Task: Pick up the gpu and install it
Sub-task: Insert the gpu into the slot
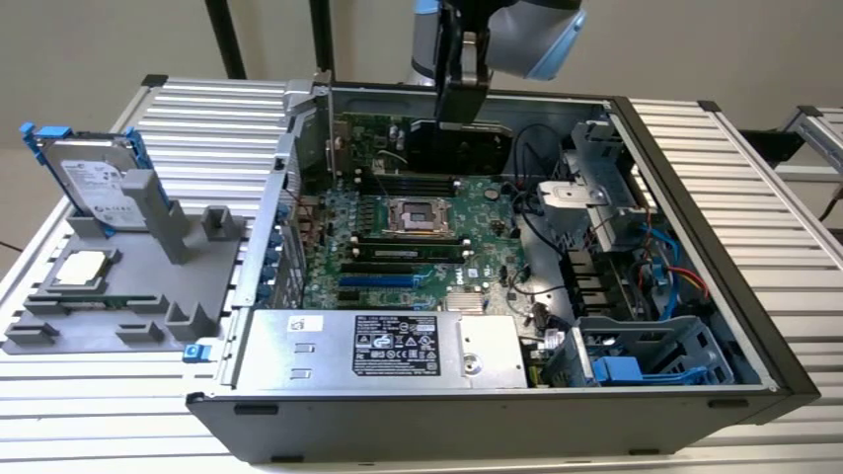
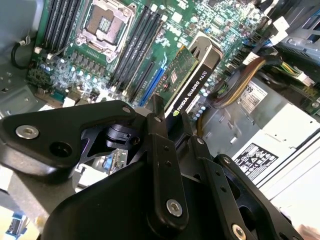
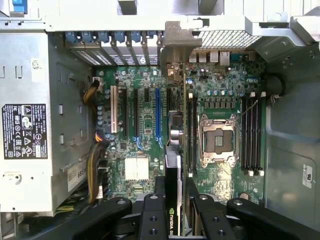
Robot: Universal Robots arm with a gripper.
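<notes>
Item: gpu (image 2: 192,80), black shroud on one face and green board on the other, gripped by one edge. The gripper (image 2: 170,117) is clamped on it, a finger (image 2: 159,112) on each face. Beneath the gripper we see the motherboard (image 1: 395,247) with its open CPU socket (image 1: 419,214). Around it is the computer case (image 1: 737,247). Well apart from the gripper, outside the case, is the hard drive (image 1: 93,183).

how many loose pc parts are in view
3: the gpu in the tool over the motherboard, the hard drive upright on the grey stand, the cpu chip flat on it. A thin strip beside the chip may be another; more may be hidden.
</notes>
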